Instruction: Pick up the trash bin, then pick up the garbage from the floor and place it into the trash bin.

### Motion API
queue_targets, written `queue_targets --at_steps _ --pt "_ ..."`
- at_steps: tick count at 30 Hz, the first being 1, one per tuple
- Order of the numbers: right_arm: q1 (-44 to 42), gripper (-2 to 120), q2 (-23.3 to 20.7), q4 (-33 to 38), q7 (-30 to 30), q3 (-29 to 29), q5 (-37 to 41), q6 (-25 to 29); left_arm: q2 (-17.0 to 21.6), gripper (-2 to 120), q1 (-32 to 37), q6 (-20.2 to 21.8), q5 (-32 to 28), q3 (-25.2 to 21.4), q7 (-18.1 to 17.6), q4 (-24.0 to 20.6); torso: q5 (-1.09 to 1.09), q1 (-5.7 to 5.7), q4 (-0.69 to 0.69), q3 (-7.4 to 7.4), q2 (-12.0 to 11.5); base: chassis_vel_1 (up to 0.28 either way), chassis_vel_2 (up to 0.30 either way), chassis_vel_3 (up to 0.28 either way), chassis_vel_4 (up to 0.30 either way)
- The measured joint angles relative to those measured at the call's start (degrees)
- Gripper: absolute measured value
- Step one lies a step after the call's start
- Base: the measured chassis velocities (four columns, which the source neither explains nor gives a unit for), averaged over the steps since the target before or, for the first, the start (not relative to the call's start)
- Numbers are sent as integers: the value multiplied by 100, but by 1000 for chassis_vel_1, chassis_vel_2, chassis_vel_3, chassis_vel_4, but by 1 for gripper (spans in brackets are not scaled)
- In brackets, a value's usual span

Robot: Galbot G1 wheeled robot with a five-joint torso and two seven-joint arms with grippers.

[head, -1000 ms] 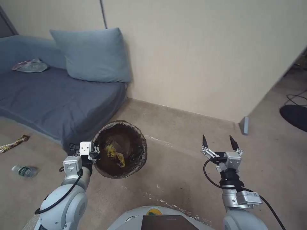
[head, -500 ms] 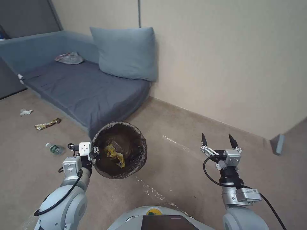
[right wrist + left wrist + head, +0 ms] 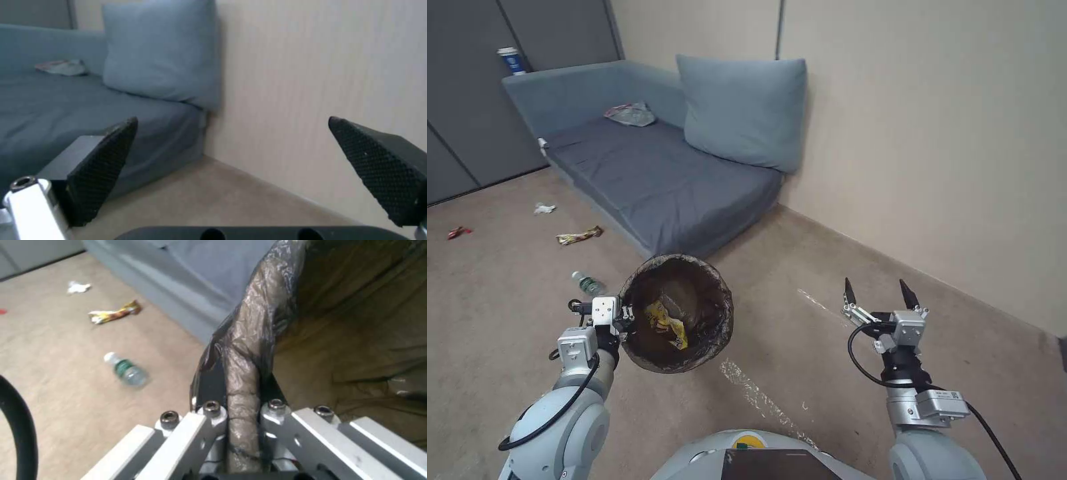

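Beige carpeted floor point(image 3: 800, 267), cream wall behind, low grey-blue sofa point(image 3: 660, 173) with a blue-grey square pillow point(image 3: 740, 110) in the corner. Blue-and-white lidded paper cup point(image 3: 512, 60) on the sofa's far arm; crumpled plastic wrapper point(image 3: 629, 114) on the seat.

Left hand point(image 3: 627, 319) clamped on the rim of the small round trash bin lined with a dark brown-black plastic bag point(image 3: 694, 267), held off the floor just beside the hand. Bag-covered rim pinched between the fingers point(image 3: 209, 413). Yellow snack wrapper point(image 3: 667, 325) lying inside the bin.

Beyond the left hand, on the floor: small clear green-labelled bottle point(image 3: 587, 284) nearest, yellow-and-dark snack wrapper point(image 3: 580, 235) farther, white tissue point(image 3: 544, 209) and small red scrap point(image 3: 456, 232) farther still.

Right hand point(image 3: 880, 295) raised over bare carpet, well apart from the bin, fingers spread wide, holding nothing.
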Motion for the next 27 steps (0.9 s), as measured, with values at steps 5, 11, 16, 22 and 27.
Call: queue_targets --at_steps 5,11,16,22,27 --pt "24 100 8 -16 2 -16 1 -24 0 2 1 -6 3 0 1 5 0 0 1 0 0 91 95 94 102" --pt "45 100 -9 -25 16 -4 14 -38 -7 2 2 -8 44 0 2 6 0 0 0 0 0 87 88 92 97" --pt "67 100 -14 -32 18 -4 20 -57 -12 2 3 -12 54 -1 2 6 0 0 1 0 0 89 91 100 93" --pt "84 100 -14 -49 19 -19 21 -66 -21 2 10 -19 62 -5 3 6 0 0 0 0 0 84 83 88 77" --pt "87 100 -15 -56 20 -22 32 -71 -34 2 12 -23 81 -4 5 6 0 0 0 0 0 98 92 80 71"
